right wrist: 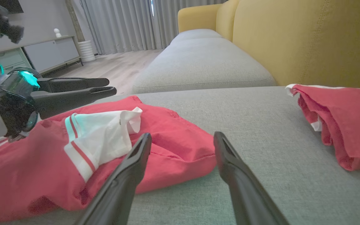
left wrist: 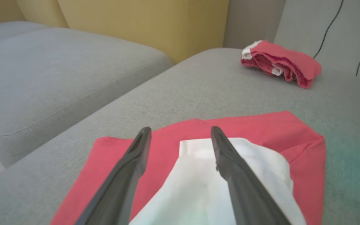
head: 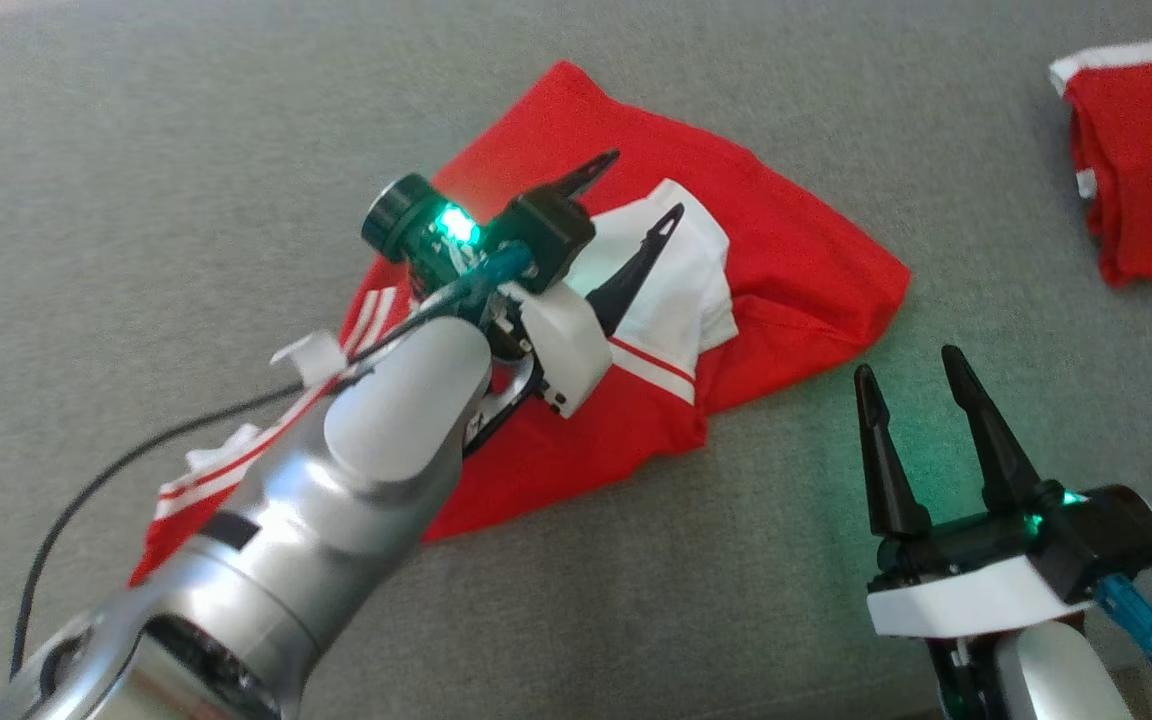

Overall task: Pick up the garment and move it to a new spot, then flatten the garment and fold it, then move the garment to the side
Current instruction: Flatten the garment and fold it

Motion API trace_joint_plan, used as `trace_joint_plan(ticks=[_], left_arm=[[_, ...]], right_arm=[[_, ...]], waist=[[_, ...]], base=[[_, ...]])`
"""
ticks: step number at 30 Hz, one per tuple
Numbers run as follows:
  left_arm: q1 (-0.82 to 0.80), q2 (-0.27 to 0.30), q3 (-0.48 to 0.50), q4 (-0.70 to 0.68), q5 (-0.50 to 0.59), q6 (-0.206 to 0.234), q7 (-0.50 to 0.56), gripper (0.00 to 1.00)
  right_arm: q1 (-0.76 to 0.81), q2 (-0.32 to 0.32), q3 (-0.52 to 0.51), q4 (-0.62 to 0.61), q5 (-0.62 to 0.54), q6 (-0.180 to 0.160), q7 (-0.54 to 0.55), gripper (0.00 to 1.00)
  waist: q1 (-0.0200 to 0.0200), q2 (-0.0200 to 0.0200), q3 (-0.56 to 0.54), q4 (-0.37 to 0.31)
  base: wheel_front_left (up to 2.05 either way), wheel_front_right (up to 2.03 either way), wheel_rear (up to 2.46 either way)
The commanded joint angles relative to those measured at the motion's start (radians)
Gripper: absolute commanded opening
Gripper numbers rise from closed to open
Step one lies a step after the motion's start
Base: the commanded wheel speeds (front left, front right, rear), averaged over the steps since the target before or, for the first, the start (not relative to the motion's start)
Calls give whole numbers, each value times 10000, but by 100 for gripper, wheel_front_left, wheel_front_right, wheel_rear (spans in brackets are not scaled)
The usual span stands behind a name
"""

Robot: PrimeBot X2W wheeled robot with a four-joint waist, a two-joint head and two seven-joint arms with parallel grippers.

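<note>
Step in hand, as I judge it: flatten-and-fold. The garment, red with white striped trim, lies spread across the middle of the head view on the grey cushion. One white sleeve is turned in over the red body. The cloth is neither flat nor squared: its right edge bunches into a thick roll. The lower-left part runs under my left forearm, so I cannot read that end.

Left gripper: fingers spread wide, nothing between them, hanging over the white sleeve at centre frame. In the left wrist view the two fingers straddle the sleeve's upper edge. Whether the tips touch cloth I cannot tell.

Right gripper: fingers likewise spread and empty, at the lower right of the head view, over bare cushion just beside the garment's right corner.

Next move, my estimate: left comes down to pinch a sleeve or hem edge, right takes the bunched corner, then both pull apart to smooth the cloth before another fold. This calls for a thin pinch; grabbing the rolled edge would likely drag several layers.

Surroundings:
- A second red garment, folded, sits at the upper right of the head view, well apart. It narrows the choice of a side spot there.
- A yellow backrest runs along the right of the right wrist view.
- A black cable loops off my left arm at lower left, near the cloth. Possible snag.
</note>
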Motion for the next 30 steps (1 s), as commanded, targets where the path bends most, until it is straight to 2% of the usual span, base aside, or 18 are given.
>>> trace_joint_plan(ticks=[1, 3, 11, 15, 16, 17, 20, 30], left_arm=[[-570, 90, -29, -56, -208, -38, 87, 100], [-891, 89, -392, 199, -491, 16, 195, 100], [-1782, 88, -1438, 1336, -1152, 769, 515, 100], [-1811, 88, -1990, 1584, -1528, 592, 789, 98], [-1811, 88, -2128, 1546, -1626, 514, 794, 82], [-1819, 88, -2214, 1501, -1744, 477, 745, 49], [-1958, 88, -2540, 1386, -1841, 551, 435, 2], [-2413, 88, -3419, 1314, -1855, 851, -375, 0]], right_arm=[[-252, -135, 267, -341, 24, 65, -36, 100], [-323, -137, 301, -354, 40, 65, -36, 100], [-562, -141, 440, -298, 97, 65, -36, 100], [-571, -134, 408, -271, 107, 65, -36, 100], [-563, -131, 392, -272, 108, 65, -36, 100], [-555, -128, 380, -272, 106, 65, -36, 100], [-555, -115, 372, -268, 99, 65, -36, 100], [-545, -86, 304, -231, 73, 65, -36, 100]], waist=[[-3, 0, 459, -395], [-3, 0, 628, -509], [-3, 0, 890, -825], [-3, 0, 854, -875], [-3, 0, 843, -874], [-3, 0, 831, -869], [-3, 0, 794, -844], [-3, 0, 616, -722]], base=[[0, 0, 0], [0, 0, 0], [0, 0, 0], [0, 0, 0], [0, 0, 0], [0, 0, 0], [0, 0, 0], [0, 0, 0]])
